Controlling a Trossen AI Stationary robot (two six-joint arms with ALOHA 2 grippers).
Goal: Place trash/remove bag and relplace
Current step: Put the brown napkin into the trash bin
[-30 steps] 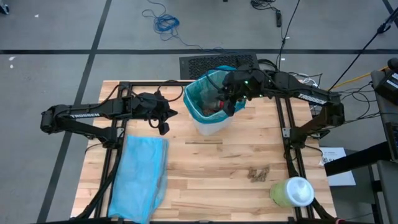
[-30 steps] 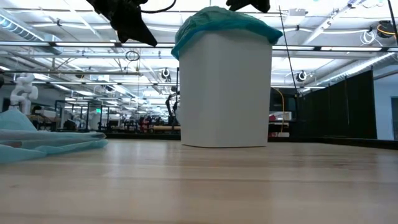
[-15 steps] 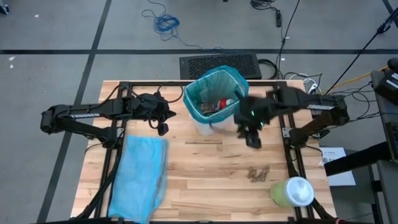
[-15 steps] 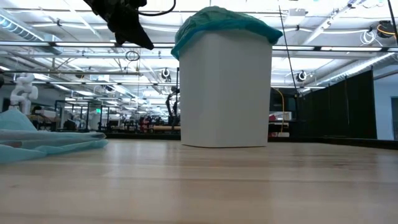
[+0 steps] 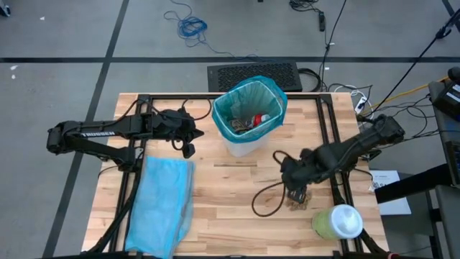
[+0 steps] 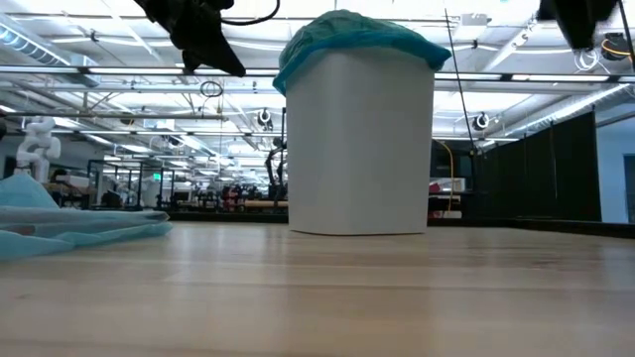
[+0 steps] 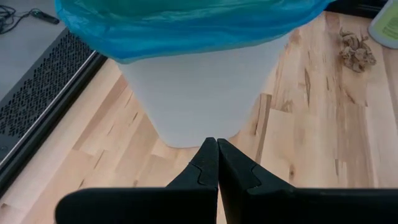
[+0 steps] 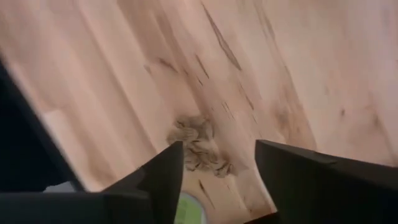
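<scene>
The white bin [image 5: 246, 137] stands on the table's far middle, lined with the teal bag [image 5: 248, 108]; scraps lie inside it. A small pile of brown trash [image 5: 298, 202] lies on the table's near right. My right gripper [image 8: 217, 152] hovers open above that pile [image 8: 198, 147], one finger on either side and apart from it. My left gripper [image 7: 217, 158] is shut and empty, just left of the bin's wall [image 7: 205, 93]. The pale sky-blue bag [image 5: 162, 203] lies flat on the near left.
A pale-green container with a white top [image 5: 339, 221] stands at the near right corner, close to the trash. A dark cable loop [image 5: 264, 200] hangs beside my right arm. Bare wood shows between the blue bag and the trash pile.
My right gripper has left the bin's mouth and swung toward the table's near right, ending above the brown trash pile. The left arm, the bin and the blue bag have kept still.
</scene>
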